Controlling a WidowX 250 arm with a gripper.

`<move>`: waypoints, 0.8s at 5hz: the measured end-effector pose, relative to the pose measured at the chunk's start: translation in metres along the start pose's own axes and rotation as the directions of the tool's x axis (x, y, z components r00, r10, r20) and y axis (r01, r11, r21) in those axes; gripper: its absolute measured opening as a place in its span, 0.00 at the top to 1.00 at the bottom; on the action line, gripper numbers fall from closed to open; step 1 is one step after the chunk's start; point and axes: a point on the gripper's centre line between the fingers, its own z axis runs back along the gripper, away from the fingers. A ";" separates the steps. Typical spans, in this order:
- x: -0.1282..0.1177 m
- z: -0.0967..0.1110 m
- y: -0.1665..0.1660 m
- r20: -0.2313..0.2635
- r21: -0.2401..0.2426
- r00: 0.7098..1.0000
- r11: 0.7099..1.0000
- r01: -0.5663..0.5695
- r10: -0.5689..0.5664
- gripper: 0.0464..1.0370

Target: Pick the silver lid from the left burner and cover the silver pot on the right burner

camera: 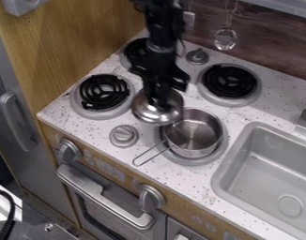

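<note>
Toy kitchen, speckled white counter (186, 182), wood panel (74, 42) at the side. My tool (158, 99) is pinched on top of the silver lid (156, 112), gripping from above, presumably at its knob, which is hidden; that grip suits lowering it flat. Lid is between the left burner (104, 92) and the silver pot (196, 146), near the pot's rim; contact, can't tell. Domed side up, open side down, as a cover needs. It's round, so no long axis; slight tilt possible. Pot sits upright on the right burner (194, 161), mouth up to take the lid, wire handle (149, 155) sticking out toward the oven front and left. Sink (220, 177) is right of that.
</note>
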 end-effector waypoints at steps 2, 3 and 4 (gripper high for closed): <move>-0.019 0.008 -0.044 0.014 0.017 0.994 0.994 0.104 -0.104 0.78; -0.012 0.014 -0.059 0.042 0.020 0.990 0.991 0.132 -0.133 0.78; -0.008 0.006 -0.062 0.022 0.039 0.991 0.990 0.132 -0.133 0.78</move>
